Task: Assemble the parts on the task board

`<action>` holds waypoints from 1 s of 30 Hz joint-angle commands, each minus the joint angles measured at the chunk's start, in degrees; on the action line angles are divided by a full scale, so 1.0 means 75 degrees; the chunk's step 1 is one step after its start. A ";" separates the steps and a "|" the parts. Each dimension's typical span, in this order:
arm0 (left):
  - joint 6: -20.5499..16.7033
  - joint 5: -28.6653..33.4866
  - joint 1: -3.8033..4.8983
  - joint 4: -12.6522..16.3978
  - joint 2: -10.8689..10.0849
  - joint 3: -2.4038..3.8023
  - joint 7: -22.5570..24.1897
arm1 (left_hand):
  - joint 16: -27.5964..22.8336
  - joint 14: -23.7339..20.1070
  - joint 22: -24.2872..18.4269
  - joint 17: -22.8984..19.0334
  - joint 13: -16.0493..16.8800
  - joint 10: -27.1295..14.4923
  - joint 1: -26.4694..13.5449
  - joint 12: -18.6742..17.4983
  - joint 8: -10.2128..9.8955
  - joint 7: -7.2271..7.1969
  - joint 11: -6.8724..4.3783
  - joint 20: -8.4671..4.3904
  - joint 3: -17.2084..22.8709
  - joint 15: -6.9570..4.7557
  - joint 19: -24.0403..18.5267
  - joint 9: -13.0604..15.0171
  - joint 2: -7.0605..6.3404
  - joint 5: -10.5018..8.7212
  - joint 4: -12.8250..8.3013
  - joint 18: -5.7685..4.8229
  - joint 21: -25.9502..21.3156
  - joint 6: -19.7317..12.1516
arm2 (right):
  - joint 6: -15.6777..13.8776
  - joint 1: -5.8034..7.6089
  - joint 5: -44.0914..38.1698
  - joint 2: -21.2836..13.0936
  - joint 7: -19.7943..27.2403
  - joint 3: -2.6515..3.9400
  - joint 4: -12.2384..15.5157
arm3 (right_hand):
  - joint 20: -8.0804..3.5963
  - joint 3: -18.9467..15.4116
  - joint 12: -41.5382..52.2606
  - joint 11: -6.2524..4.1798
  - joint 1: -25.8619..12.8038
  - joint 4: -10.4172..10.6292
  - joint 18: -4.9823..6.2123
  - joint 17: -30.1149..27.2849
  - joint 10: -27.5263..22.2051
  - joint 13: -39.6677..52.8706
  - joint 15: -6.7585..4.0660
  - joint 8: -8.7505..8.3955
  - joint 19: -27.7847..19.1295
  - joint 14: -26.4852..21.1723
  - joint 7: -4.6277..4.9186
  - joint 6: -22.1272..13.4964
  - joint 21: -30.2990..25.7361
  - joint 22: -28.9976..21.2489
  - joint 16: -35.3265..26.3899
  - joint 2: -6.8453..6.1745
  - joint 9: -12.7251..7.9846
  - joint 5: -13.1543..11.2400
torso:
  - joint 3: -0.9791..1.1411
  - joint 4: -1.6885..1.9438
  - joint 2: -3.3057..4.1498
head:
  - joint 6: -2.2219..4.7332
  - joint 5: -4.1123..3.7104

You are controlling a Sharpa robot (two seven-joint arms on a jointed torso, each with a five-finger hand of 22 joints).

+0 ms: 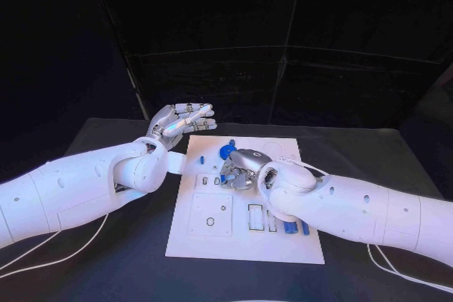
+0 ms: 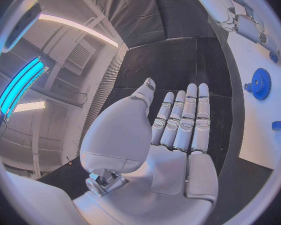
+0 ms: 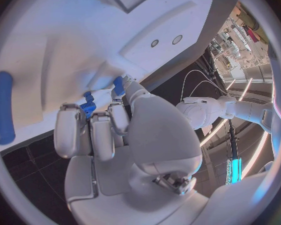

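The white task board lies in the middle of the table. My right hand is over the board's middle with its fingers curled. In the right wrist view its fingers pinch a small blue toothed part above the board. A blue gear stands on the board just beyond that hand; the left wrist view shows the gear too. My left hand is raised beside the board's far left corner, with its fingers straight and together, and it holds nothing.
A small blue piece sits near the board's left edge. Two blue parts lie beside the slots at the board's near right. A long blue peg lies on the board. White cables trail over the black table.
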 commanded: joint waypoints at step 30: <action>0.0108 0.0002 0.0015 0.0004 -0.0007 0.0007 0.0002 | -0.0018 0.0053 -0.0007 -0.0007 -0.0010 0.0049 -0.0026 -0.0047 -0.0032 0.0055 -0.0017 0.0003 -0.0008 0.0002 0.0056 -0.0010 0.0077 0.0028 -0.0057 0.0025 0.0027 0.0068 | -0.0065 -0.0037 -0.0089 0.0024 -0.0397 -0.0038 0.0021 | 0.0108 -0.0436 -0.0172 0.0152 -0.0728 0.0403 -0.0027 0.0797 -0.0170 -0.0132 0.0084 -0.0212 -0.0116 0.0508 0.0132 -0.0487 -0.0108 -0.0156 -0.0115 -0.0689 -0.0031 0.0292 | 0.0003 -0.0002 0.0001 | -0.0013 0.0000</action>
